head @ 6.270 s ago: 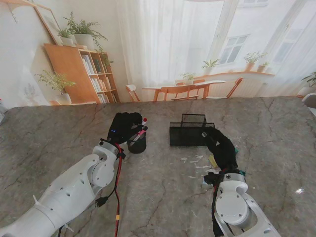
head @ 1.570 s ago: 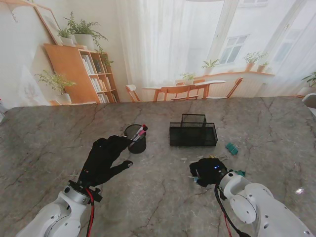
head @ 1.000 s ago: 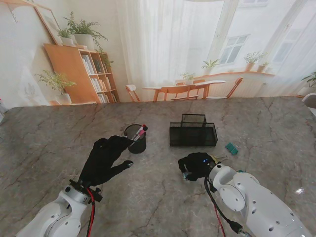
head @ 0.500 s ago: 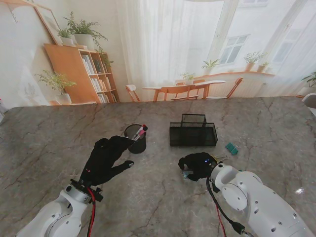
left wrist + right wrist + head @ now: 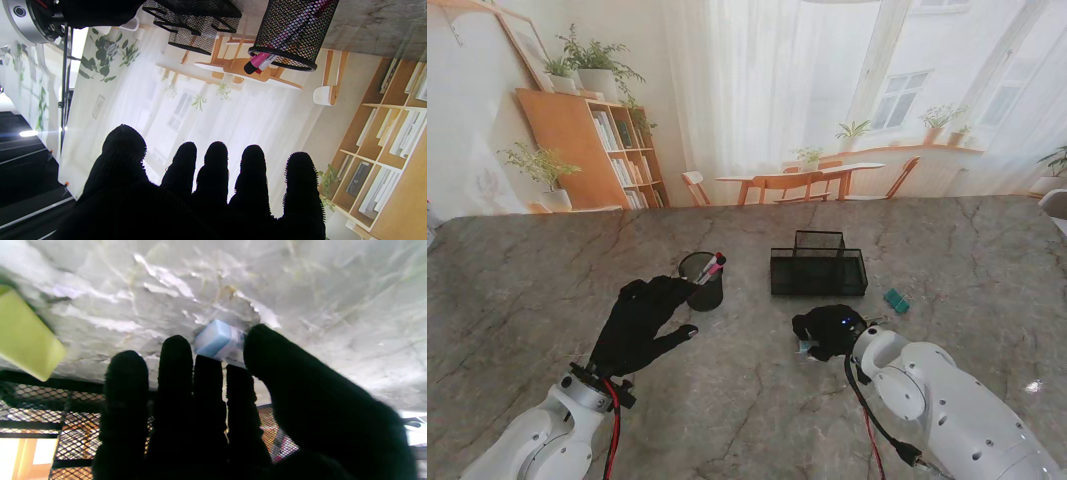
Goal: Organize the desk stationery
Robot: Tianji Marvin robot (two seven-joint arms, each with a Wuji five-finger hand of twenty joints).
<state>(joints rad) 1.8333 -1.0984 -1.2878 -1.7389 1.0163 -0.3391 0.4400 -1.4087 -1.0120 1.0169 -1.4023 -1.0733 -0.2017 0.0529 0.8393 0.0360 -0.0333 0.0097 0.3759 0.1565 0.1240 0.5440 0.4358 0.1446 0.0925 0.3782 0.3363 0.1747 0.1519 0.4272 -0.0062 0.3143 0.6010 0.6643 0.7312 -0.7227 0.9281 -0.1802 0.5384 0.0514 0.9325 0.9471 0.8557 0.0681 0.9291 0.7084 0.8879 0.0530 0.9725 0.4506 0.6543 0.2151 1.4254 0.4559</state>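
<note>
Left hand (image 5: 639,322): raised above the marble counter (image 5: 537,290), fingers (image 5: 216,166) spread and straight, holding nothing. Positioned just beside the round mesh cup (image 5: 702,280), on the side nearer to me. Pink-capped marker (image 5: 711,266) standing tilted inside that cup, cap end above the rim; same marker (image 5: 258,61) confirmed in the left wrist view.

Right hand (image 5: 827,331): lowered onto the counter, nearer to me than the rectangular mesh tray (image 5: 818,272). Fingers and thumb curled toward a small pale blue block (image 5: 217,339) lying on the counter; thumb touching one side, fingertips (image 5: 175,350) just beside the other. Firm grip on the block: cannot tell. A sliver of the block (image 5: 805,347) visible at the hand's left edge in the stand view.

Yellow-green flat piece (image 5: 25,336) seen in the right wrist view, blurred, near the mesh tray; identity unclear. Small teal item (image 5: 895,300) lying on the counter to the right of the right hand, apart from it and outside the tray.
</note>
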